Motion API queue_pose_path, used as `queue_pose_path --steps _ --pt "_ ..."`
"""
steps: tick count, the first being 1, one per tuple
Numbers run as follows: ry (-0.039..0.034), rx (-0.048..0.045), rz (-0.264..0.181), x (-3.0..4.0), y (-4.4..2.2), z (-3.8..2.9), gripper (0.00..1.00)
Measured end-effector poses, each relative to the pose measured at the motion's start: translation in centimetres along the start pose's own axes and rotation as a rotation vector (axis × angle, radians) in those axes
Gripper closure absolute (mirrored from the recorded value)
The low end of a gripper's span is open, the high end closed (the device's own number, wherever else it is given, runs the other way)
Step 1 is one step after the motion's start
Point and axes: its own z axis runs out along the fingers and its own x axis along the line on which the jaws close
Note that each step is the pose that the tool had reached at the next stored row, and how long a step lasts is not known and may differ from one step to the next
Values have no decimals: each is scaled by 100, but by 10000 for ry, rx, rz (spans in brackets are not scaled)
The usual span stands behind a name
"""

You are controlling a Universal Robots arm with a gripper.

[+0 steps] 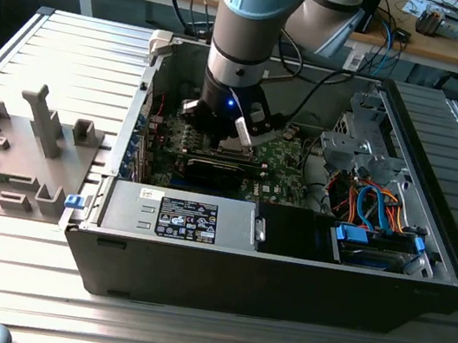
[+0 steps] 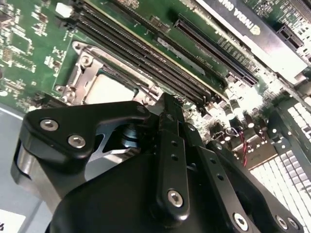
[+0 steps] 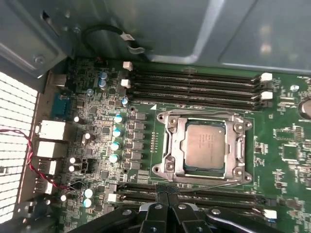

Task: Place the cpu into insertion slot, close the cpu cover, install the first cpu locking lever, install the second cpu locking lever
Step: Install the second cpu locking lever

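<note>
Cpu (image 3: 206,147) seated, tool (image 3: 167,190) closed, empty

Pale-blue-capped grey arm (image 1: 253,17) ends in a black, silver-screwed claw (image 3: 166,201).

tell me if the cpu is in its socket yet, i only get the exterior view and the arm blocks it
Observer: Yes. In the first wrist view the cpu lies flat in the insertion slot.
Operator: is the cover down on it
Observer: The cpu cover lies flat, framing the chip through its cut-out.
Operator: so where's the gripper sitting
Observer: The gripper is just off one edge of the socket, over the memory slots, next to a thin metal lever that runs along that edge.
</note>
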Motion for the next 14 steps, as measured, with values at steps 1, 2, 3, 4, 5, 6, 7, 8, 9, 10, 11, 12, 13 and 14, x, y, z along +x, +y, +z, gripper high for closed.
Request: queue_pose_path --steps 1,2,3,4,5,6,7,8,9,10,11,12,13,14 --pt "2 -1 -10 1 -6 31 89" --pt "6 1 -25 1 -11 56 89" --pt "7 1 -29 2 -14 70 89" --pt "7 0 -35 3 -19 101 89" --pt "10 0 -48 11 -25 138 89" --pt "12 0 -61 21 -31 175 89" --pt "14 1 -75 26 -33 194 89" --pt "16 1 -85 30 -30 204 89" --pt "19 2 -96 37 -22 215 89" --pt "19 -1 -105 53 -5 234 89" --pt "21 0 -111 61 3 247 89" --pt "22 -2 -117 64 8 260 89" --pt "25 0 -128 67 16 274 89" --pt "28 2 -139 69 28 284 89"
